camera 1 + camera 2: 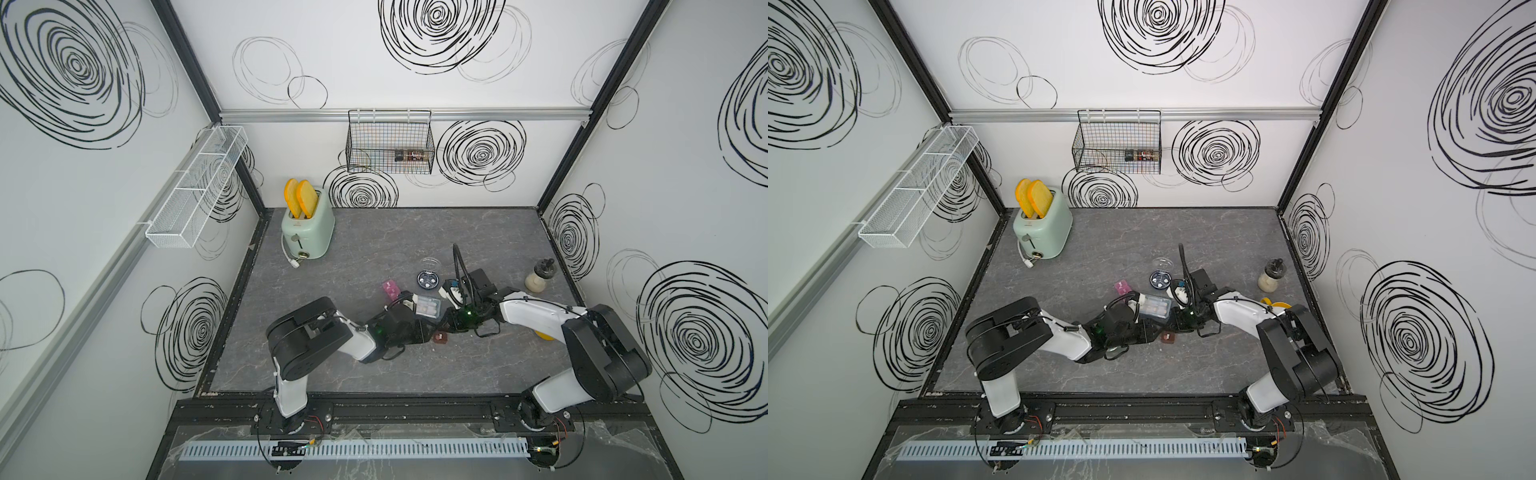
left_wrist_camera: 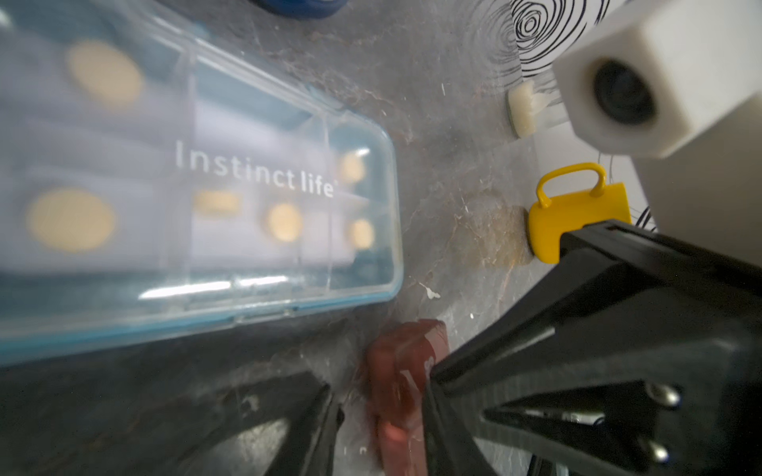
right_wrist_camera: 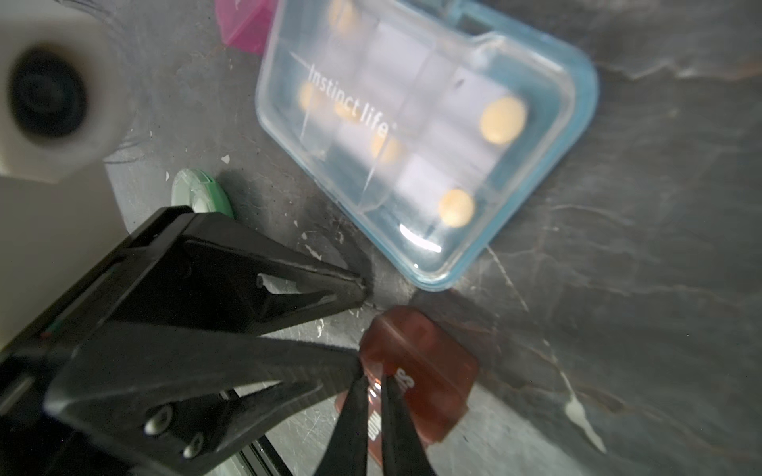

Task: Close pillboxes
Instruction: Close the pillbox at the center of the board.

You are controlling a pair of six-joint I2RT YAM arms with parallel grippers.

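The small brown pillbox point(image 1: 439, 337) lies on the table between both arms. My left gripper point(image 2: 383, 391) is open with the brown pillbox point(image 2: 402, 383) between its fingers; one finger touches it and the other stands off. My right gripper point(image 3: 374, 381) is shut, its tips resting on top of the brown pillbox point(image 3: 429, 371). Just behind lies the blue-grey rectangular pillbox point(image 1: 428, 307), lid down with pills inside. The pink pillbox point(image 1: 390, 289) is to its left. The dark round pillbox point(image 1: 428, 280) sits open with its clear lid point(image 1: 432, 262) behind it. The green round pillbox point(image 3: 202, 198) shows only in the right wrist view.
A yellow mug point(image 1: 544, 334) lies under the right arm and a small bottle point(image 1: 539, 278) stands at the right. The mint-green toaster point(image 1: 307, 230) is at the back left. A black wire basket point(image 1: 390, 143) and a white one point(image 1: 195, 187) hang on the walls.
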